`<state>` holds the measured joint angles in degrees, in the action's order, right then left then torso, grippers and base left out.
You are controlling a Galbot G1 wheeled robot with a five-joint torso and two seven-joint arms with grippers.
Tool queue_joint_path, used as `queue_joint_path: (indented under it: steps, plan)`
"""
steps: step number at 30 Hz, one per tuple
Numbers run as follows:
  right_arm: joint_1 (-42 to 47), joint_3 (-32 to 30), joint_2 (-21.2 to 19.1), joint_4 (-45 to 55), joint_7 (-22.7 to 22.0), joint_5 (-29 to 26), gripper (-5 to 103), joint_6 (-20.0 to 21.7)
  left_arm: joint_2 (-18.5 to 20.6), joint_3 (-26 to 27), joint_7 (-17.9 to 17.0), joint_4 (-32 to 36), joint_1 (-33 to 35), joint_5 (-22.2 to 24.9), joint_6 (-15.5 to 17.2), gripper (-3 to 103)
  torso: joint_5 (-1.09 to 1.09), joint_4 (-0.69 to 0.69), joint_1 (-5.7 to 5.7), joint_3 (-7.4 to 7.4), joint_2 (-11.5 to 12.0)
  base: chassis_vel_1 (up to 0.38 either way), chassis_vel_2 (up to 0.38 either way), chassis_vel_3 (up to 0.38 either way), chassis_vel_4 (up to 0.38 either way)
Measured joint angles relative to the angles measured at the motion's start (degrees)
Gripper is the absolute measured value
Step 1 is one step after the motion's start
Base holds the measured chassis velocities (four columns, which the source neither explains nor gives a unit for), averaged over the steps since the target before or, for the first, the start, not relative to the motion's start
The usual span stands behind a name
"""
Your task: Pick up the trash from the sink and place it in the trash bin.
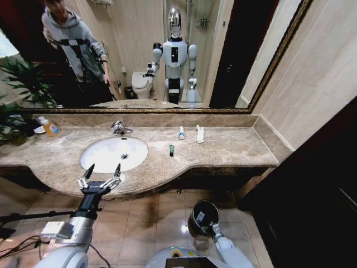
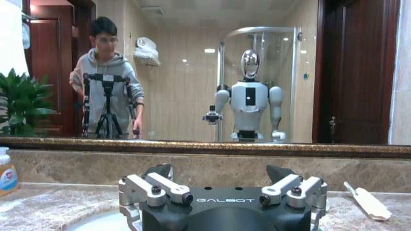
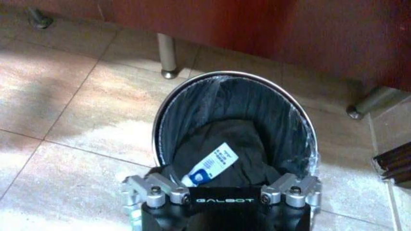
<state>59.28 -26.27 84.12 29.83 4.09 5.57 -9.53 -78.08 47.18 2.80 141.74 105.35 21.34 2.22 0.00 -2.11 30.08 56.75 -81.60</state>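
Fingers spread on your left gripper (image 1: 100, 173) at the white oval sink (image 1: 114, 153); small dark green tube (image 1: 172, 149) lies right of it, light and slippery, so pinch mid-body. Right gripper (image 3: 222, 185), grip unclear, hangs over the round black trash bin (image 3: 192, 103) holding one white packet (image 3: 211, 163)
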Motion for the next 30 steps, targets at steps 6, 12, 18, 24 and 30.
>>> queue_joint_path:
  steps: [6,12,18,24,30]
  plan:
    - [1.97,-0.22,0.36,3.20,-0.21,0.55,100,0.93,0.00,0.00,0.00,0.00,0.00,0.00,0.00,100,0.00,0.00,0.00,0.00,0.00,0.000,0.000,0.000,0.000]
    - [5.67,-0.71,0.36,9.46,-0.12,0.46,100,2.35,0.00,0.00,0.00,0.00,0.00,0.00,0.00,100,0.00,0.00,0.00,0.00,0.00,0.000,0.000,0.000,0.000]
    - [13.20,-1.73,-0.67,21.29,-1.43,2.59,100,-1.80,0.00,0.00,0.00,0.00,0.00,0.00,0.00,100,0.00,0.00,0.00,0.00,0.00,0.000,0.000,0.000,0.000]
    - [25.04,-2.32,-2.01,46.21,-1.35,1.84,100,-0.31,0.00,0.00,0.01,0.00,0.00,0.00,0.00,100,-0.01,0.00,-0.01,-0.01,0.00,0.000,0.000,0.000,0.000]
    - [34.07,-2.20,-0.94,68.11,-1.14,-1.05,100,4.75,0.00,-0.01,0.02,0.00,0.00,0.00,0.00,100,0.00,0.00,0.00,0.00,0.00,0.000,0.000,0.000,0.000]
